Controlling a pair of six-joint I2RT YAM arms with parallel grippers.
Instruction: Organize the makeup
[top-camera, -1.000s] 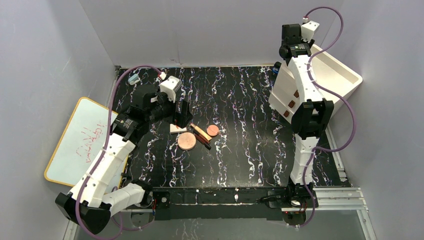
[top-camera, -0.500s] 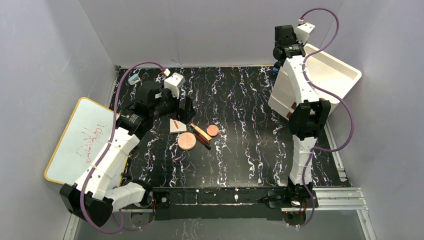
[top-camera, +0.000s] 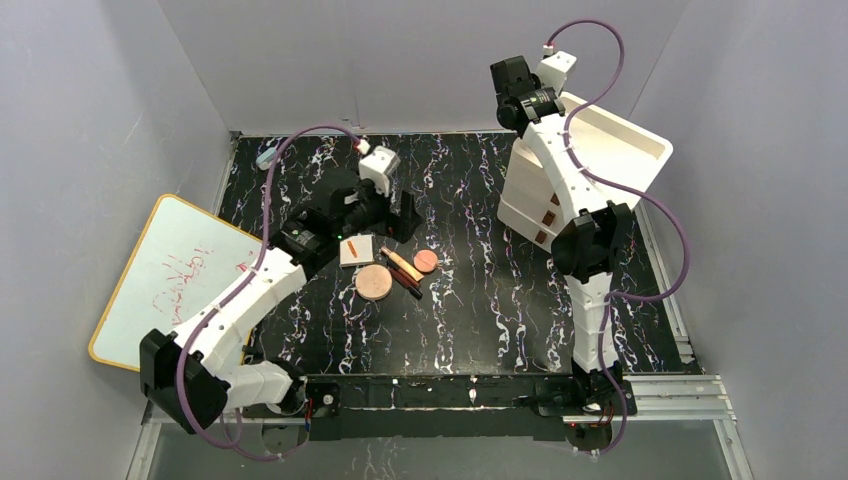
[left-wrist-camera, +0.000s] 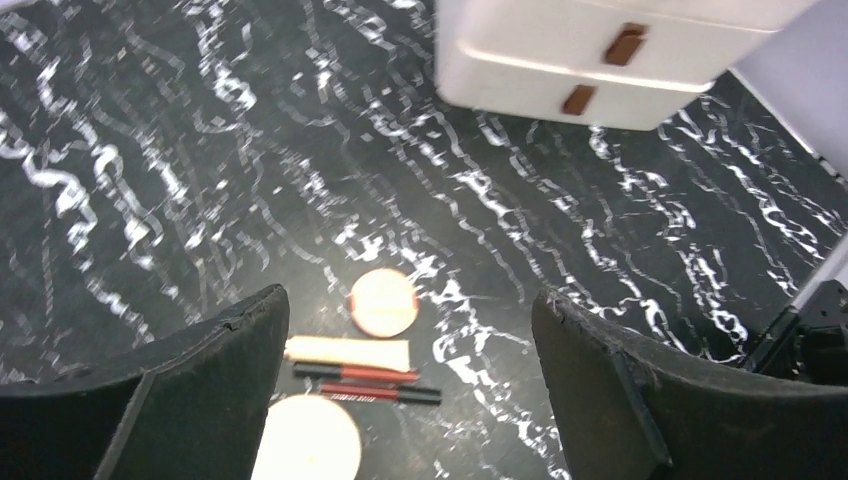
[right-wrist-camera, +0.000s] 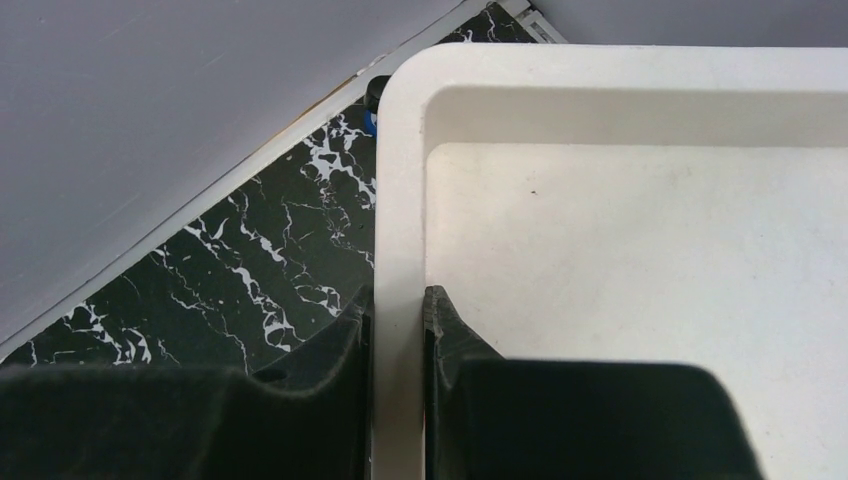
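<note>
Red scrawl (top-camera: 178, 288) on whiteboard (top-camera: 130, 330) is unreadable.

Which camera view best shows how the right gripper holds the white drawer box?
The right wrist view: the right gripper is shut on the rim of the white drawer box, one finger each side. The top view shows the whole box, but the wrist hides the grip. The left wrist view shows only drawer fronts.
</note>
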